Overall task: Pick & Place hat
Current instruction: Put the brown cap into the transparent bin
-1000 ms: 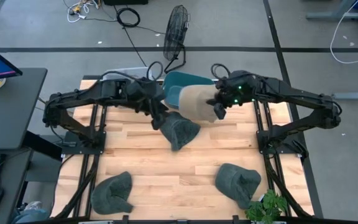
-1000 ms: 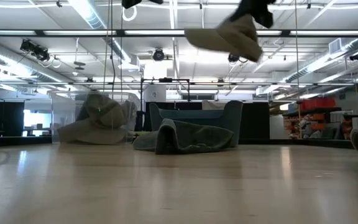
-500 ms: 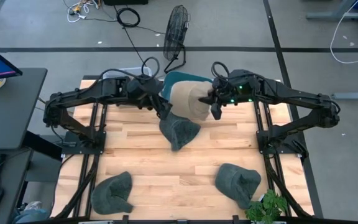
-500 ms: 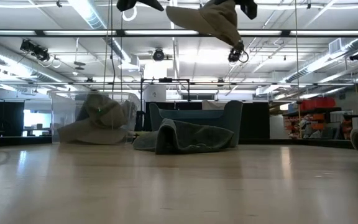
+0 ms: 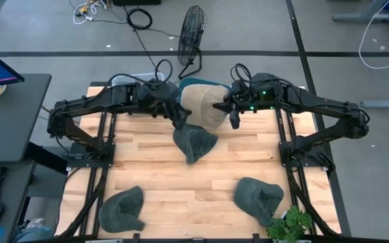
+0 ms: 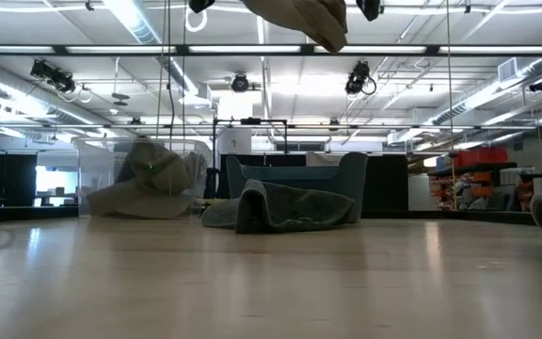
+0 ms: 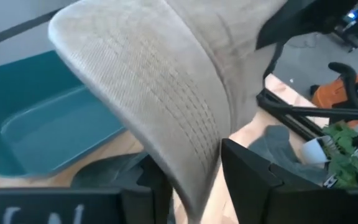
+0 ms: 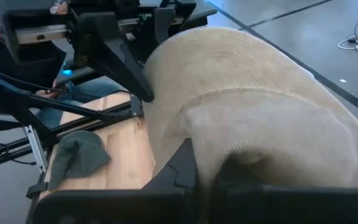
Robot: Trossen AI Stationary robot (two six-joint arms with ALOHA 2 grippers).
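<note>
At the bottom of the high view, two dark green hats lie on the wooden worktop [image 5: 147,175], one at lower left [image 5: 122,206] and one at lower right [image 5: 258,198]; a small green plant [image 5: 289,224] sits at the bottom right edge; nearer the middle a third dark green hat [image 5: 194,142] lies crumpled; above it, at upper centre, the tan hat [image 5: 200,106] hangs in the air between both arms, over the teal bin [image 5: 189,85]; the left claw [image 5: 179,116] is still partly open, closing on its brim, the right claw [image 5: 227,108] clenched on its opposite side; beyond the worktop a fan [image 5: 190,34] stands on the floor.
</note>
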